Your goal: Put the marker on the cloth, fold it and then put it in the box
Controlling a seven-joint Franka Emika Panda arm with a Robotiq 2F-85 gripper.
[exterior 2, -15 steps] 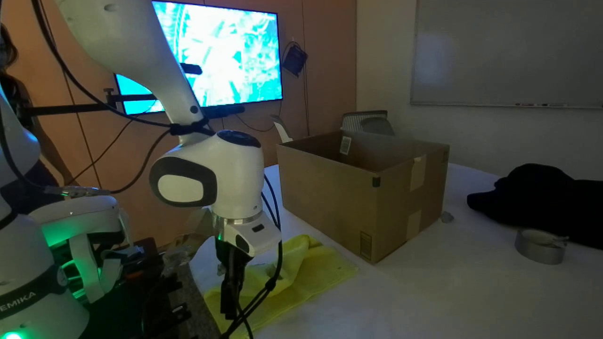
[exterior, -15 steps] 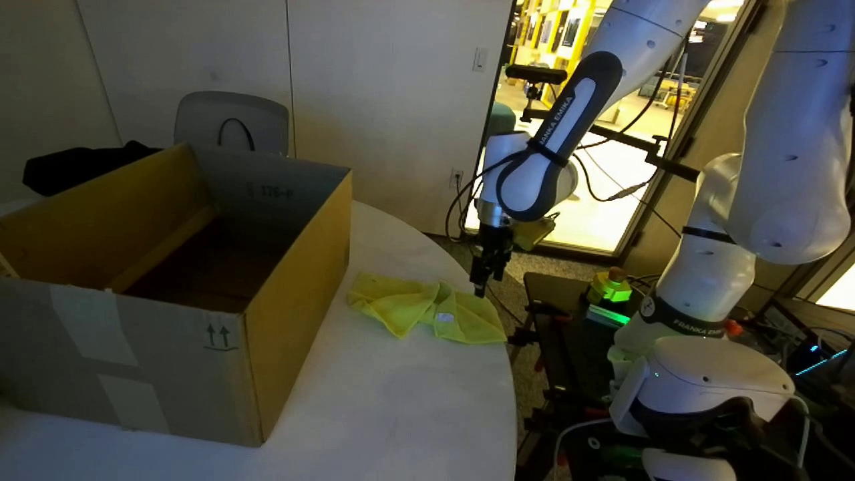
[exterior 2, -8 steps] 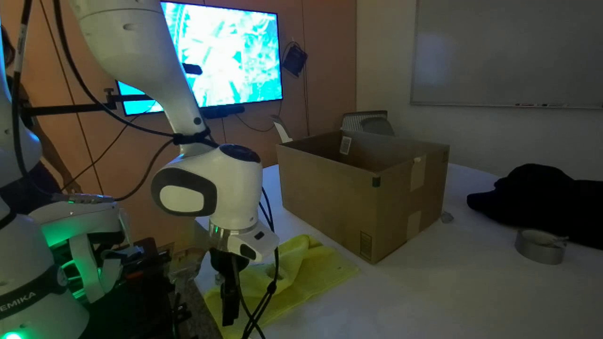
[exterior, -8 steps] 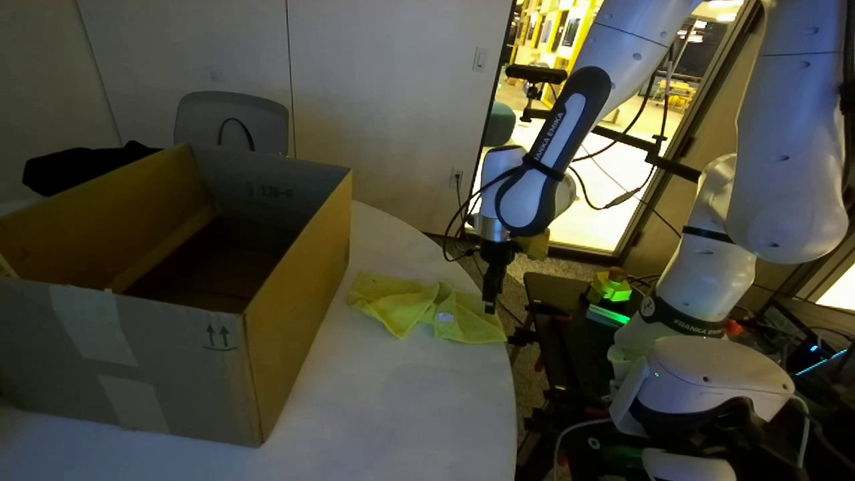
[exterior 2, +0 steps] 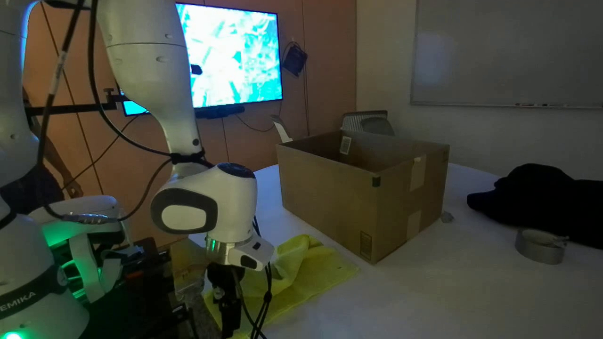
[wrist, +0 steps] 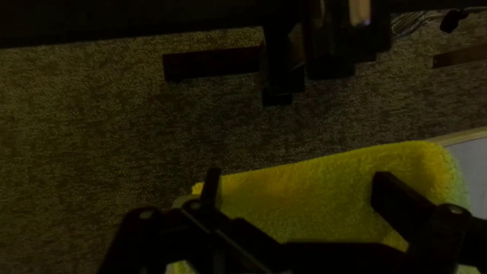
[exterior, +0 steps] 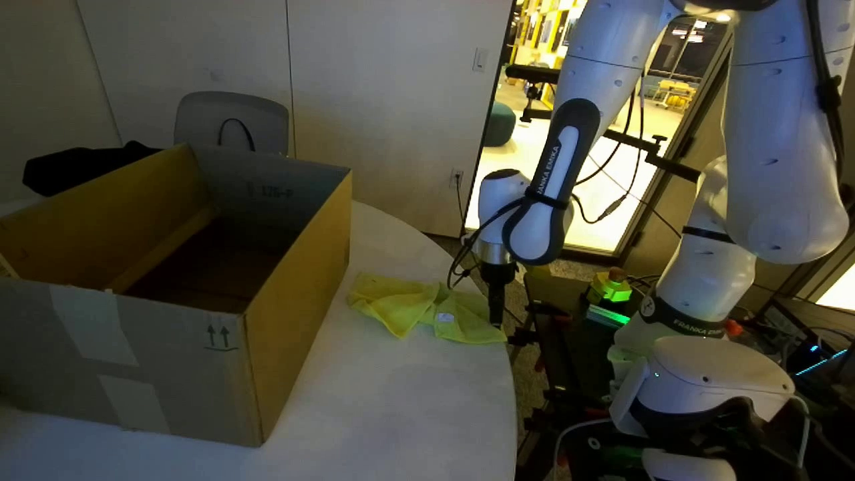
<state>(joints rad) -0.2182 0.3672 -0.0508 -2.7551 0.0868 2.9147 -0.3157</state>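
The yellow-green cloth (exterior: 401,304) lies rumpled and partly folded over at the table's edge, beside the box; it also shows in an exterior view (exterior 2: 315,268) and in the wrist view (wrist: 304,201). The large brown cardboard box (exterior: 180,374) stands open-topped on the table, also in an exterior view (exterior 2: 325,197). My gripper (exterior: 495,323) points down at the cloth's end by the table edge; it is partly cut off in an exterior view (exterior 2: 230,329). In the wrist view my gripper (wrist: 298,180) is open, its fingers apart over the cloth. The marker is hidden or out of view.
The white round table (exterior: 414,407) ends just past the cloth, with carpet floor (wrist: 95,133) below. Black clamps (exterior: 524,334) and the robot's dark stand are by that edge. A tape roll (exterior 2: 539,247) and black fabric (exterior 2: 541,202) lie beyond the box.
My gripper has moved down and slightly toward the table's edge, reaching the cloth's near end. The cloth and the box have not moved.
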